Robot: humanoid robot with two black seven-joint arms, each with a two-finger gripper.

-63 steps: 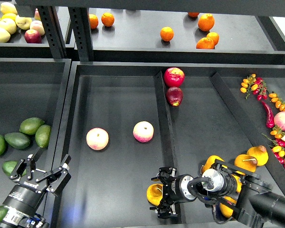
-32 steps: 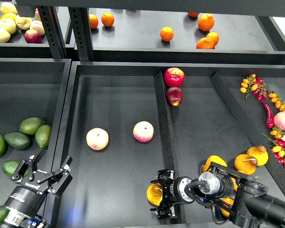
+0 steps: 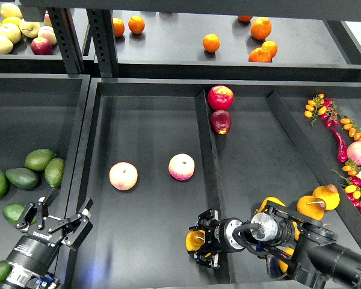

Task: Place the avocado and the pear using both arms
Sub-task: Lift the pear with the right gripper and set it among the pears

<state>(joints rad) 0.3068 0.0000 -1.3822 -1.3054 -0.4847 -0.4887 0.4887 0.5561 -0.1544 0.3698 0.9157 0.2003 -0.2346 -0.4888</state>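
Since a second ago our right pincer (image 3: 200, 243) has edged slightly away from the front edge of the middle tray (image 3: 150, 229), carrying the pear (image 3: 194, 239) pinched between its fingers and half hiding it. Our left pincer (image 3: 55, 218) hangs spread over the tray wall, just beside the nearest avocado (image 3: 13, 212), whose lower part it covers. Two apples (image 3: 123, 176) lie well apart up-tray.

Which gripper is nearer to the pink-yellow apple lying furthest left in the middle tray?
Left. The left gripper hangs open below and left of that apple, across the tray wall. The right gripper, closed on a pear, sits farther off, below and right.
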